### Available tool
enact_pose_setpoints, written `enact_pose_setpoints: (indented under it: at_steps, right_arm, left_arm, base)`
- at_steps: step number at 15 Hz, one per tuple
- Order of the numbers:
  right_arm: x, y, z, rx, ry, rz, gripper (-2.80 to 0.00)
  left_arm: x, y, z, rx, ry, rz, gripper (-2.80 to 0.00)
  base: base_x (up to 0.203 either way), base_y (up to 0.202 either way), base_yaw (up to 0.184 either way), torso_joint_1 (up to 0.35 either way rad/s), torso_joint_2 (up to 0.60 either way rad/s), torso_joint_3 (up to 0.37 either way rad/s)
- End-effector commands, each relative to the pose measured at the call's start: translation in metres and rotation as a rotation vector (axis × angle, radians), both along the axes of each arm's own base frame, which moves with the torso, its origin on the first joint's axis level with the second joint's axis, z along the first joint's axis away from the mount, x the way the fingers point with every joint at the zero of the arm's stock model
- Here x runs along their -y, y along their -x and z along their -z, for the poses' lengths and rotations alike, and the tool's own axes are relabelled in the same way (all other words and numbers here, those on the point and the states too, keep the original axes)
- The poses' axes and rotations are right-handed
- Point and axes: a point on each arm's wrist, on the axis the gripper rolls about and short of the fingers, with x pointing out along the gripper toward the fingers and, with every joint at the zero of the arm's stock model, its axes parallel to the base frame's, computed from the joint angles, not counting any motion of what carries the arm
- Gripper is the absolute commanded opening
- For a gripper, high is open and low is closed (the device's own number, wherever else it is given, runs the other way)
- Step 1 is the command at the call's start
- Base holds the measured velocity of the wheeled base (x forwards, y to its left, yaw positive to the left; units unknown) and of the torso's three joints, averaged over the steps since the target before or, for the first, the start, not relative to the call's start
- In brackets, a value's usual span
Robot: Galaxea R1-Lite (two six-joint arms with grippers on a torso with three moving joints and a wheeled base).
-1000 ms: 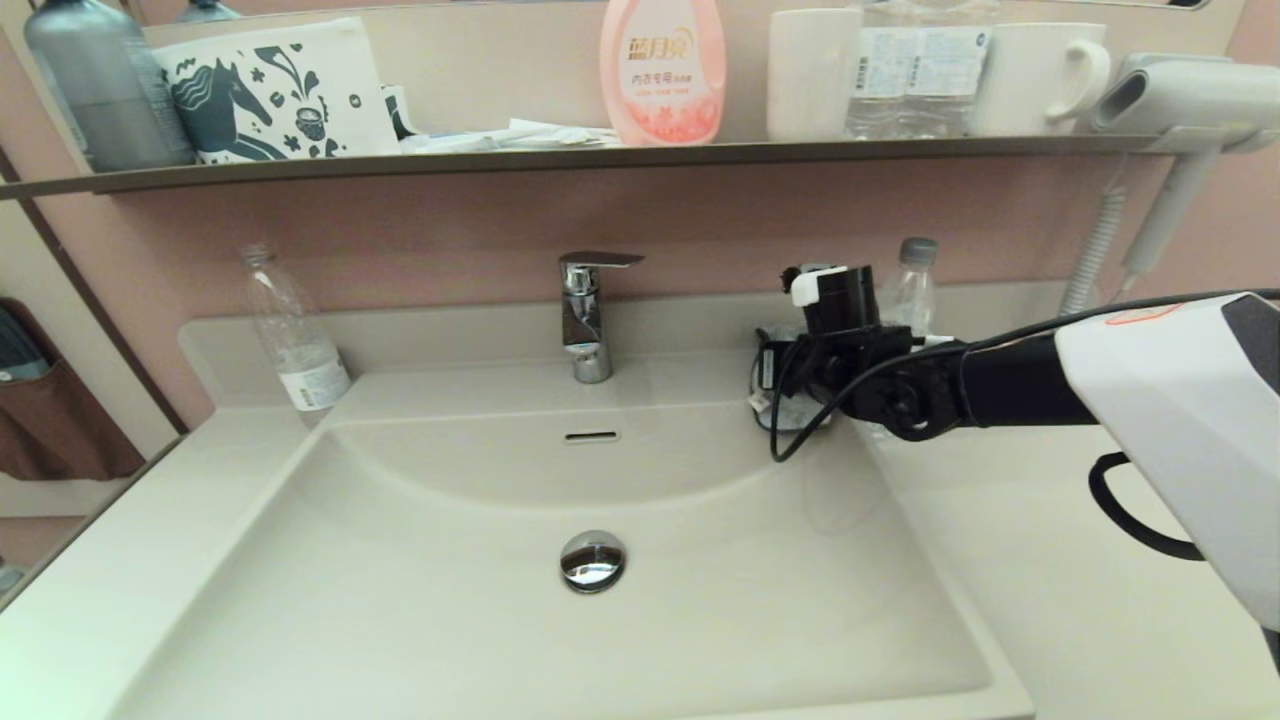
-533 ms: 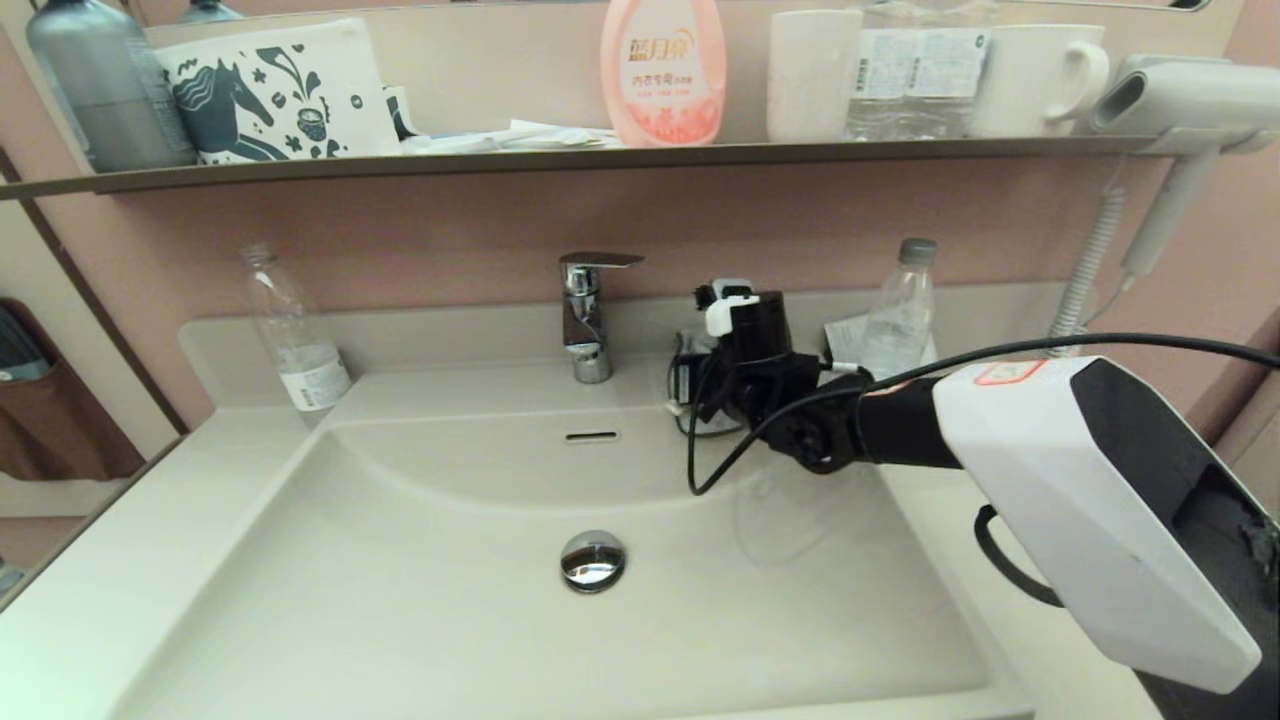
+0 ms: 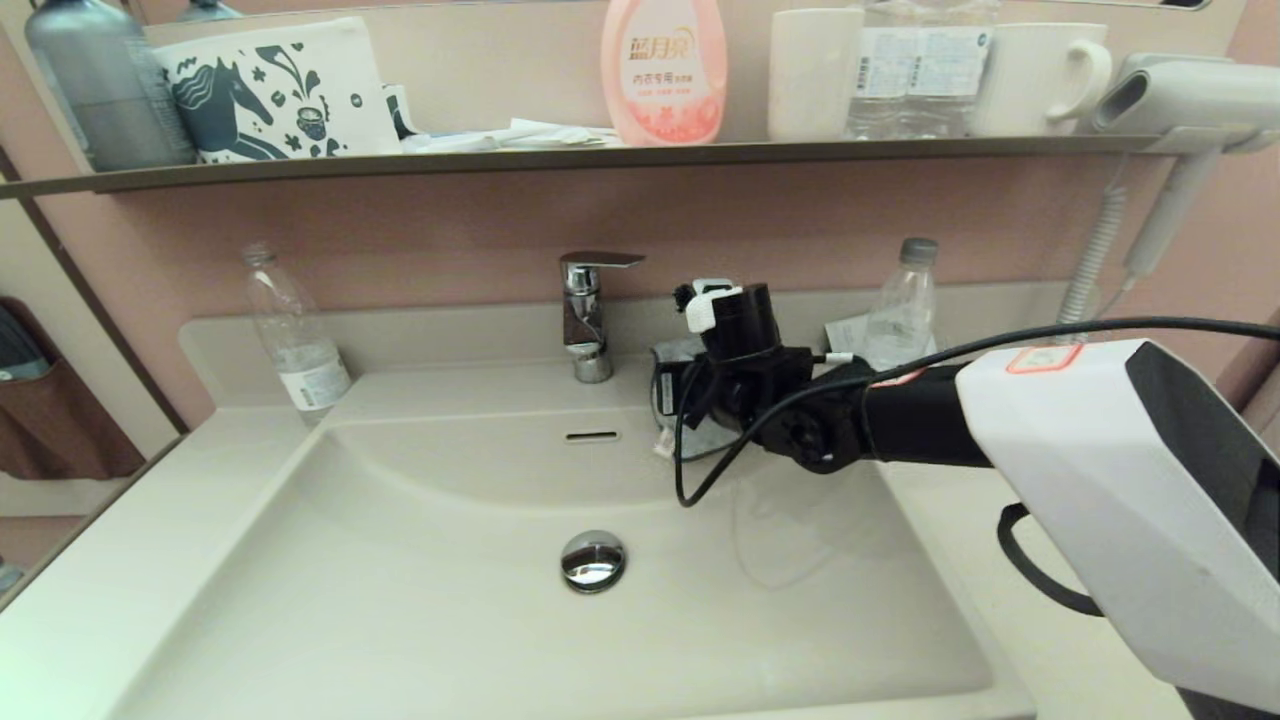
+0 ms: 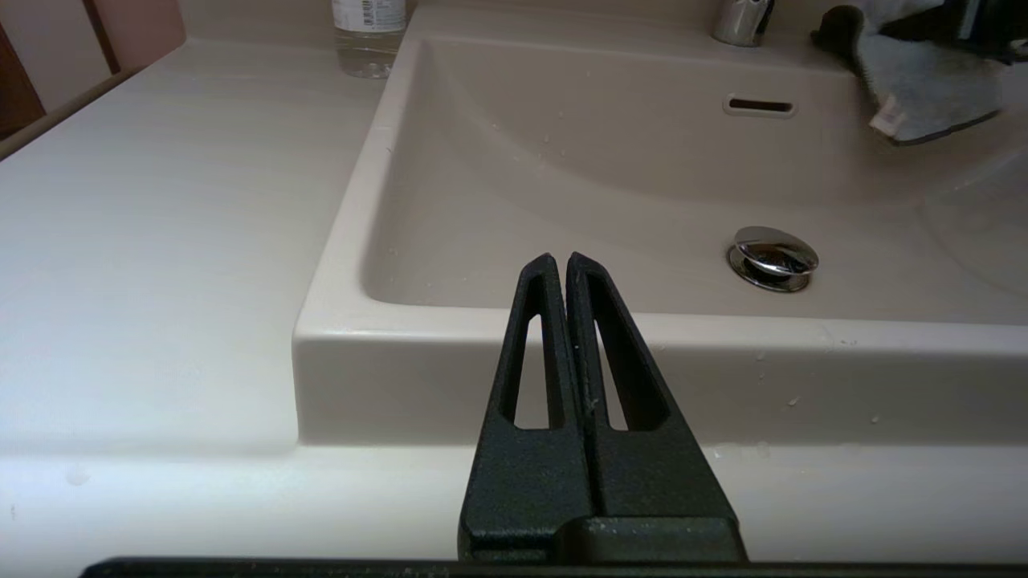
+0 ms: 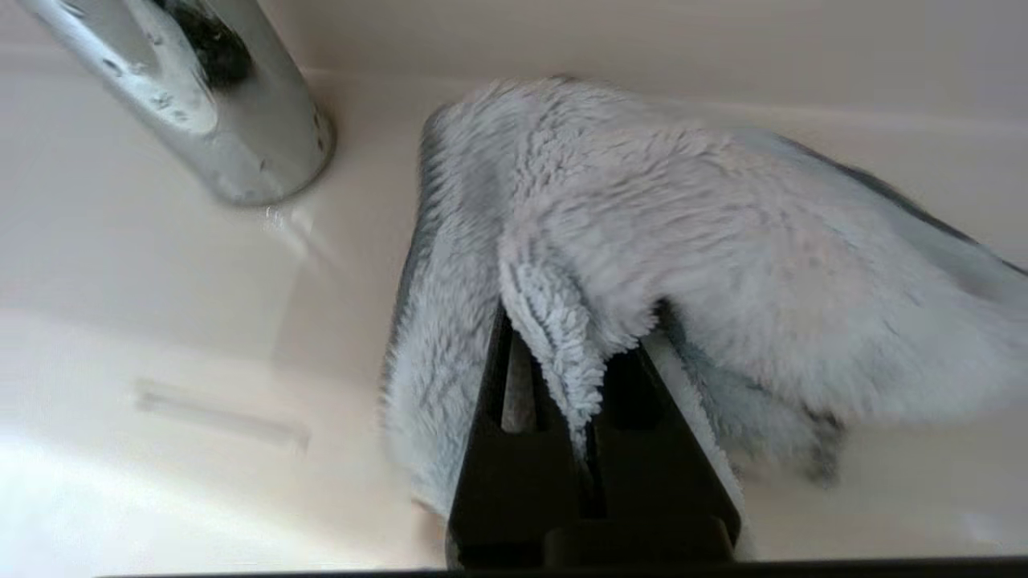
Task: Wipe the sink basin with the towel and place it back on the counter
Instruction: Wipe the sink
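Note:
The light-blue towel (image 5: 642,225) is bunched in my right gripper (image 5: 578,321), which is shut on a fold of it. It hangs over the back right rim of the cream sink basin (image 3: 420,600), just right of the faucet (image 3: 585,315). In the left wrist view the towel (image 4: 915,80) shows its grey side and white tag above the basin's back slope. The drain plug (image 3: 592,560) and overflow slot (image 3: 591,436) are uncovered. My left gripper (image 4: 560,261) is shut on nothing, low in front of the basin's front edge. The counter (image 3: 1000,520) flanks the basin.
A clear bottle (image 3: 295,335) stands at the back left of the counter and another bottle (image 3: 900,305) at the back right, behind my right arm. A shelf (image 3: 600,155) above holds bottles and mugs. A hair dryer (image 3: 1180,95) hangs at the far right.
My right arm has swung left with the towel, from the basin's back right corner to the basin's back right rim beside the faucet. The left gripper's earlier state is not shown.

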Motion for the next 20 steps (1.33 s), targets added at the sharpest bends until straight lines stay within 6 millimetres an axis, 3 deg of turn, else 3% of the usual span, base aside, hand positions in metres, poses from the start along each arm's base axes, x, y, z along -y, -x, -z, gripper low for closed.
enact_pose_setpoints:
  at_steps: [1, 5, 8, 10, 12, 17, 20]
  right_arm:
    - [0.014, 0.018, -0.046, 0.046, -0.050, 0.008, -2.80]
    - [0.049, 0.062, -0.097, 0.021, -0.072, 0.022, -2.80]
    - [0.091, 0.116, -0.128, -0.049, -0.037, 0.044, -2.80]
    - [0.132, 0.153, -0.140, -0.185, 0.056, 0.113, -2.80]
    - [0.181, 0.172, -0.148, -0.252, 0.085, 0.286, -2.80]
    - [0.269, 0.184, -0.137, -0.358, 0.057, 0.542, -2.80]
    - [0.302, 0.180, -0.101, -0.517, 0.066, 0.631, -2.80]
  left_arm:
    - [0.000, 0.000, 0.000, 0.000, 0.001, -0.001, -2.80]
    - [0.000, 0.000, 0.000, 0.000, 0.001, -0.001, -2.80]
    - [0.000, 0.000, 0.000, 0.000, 0.001, -0.001, -2.80]
    - [0.000, 0.000, 0.000, 0.000, 0.001, -0.001, -2.80]
    - [0.000, 0.000, 0.000, 0.000, 0.001, -0.001, -2.80]
    - [0.000, 0.000, 0.000, 0.000, 0.001, -0.001, -2.80]
    - [0.000, 0.000, 0.000, 0.000, 0.001, -0.001, -2.80]
  base:
    - [0.000, 0.000, 0.000, 0.000, 0.00, 0.000]
    - [0.000, 0.000, 0.000, 0.000, 0.00, 0.000]
    - [0.000, 0.000, 0.000, 0.000, 0.00, 0.000]
    - [0.000, 0.000, 0.000, 0.000, 0.00, 0.000]
    - [0.000, 0.000, 0.000, 0.000, 0.00, 0.000]
    - [0.000, 0.000, 0.000, 0.000, 0.00, 0.000]
    - [0.000, 0.000, 0.000, 0.000, 0.00, 0.000]
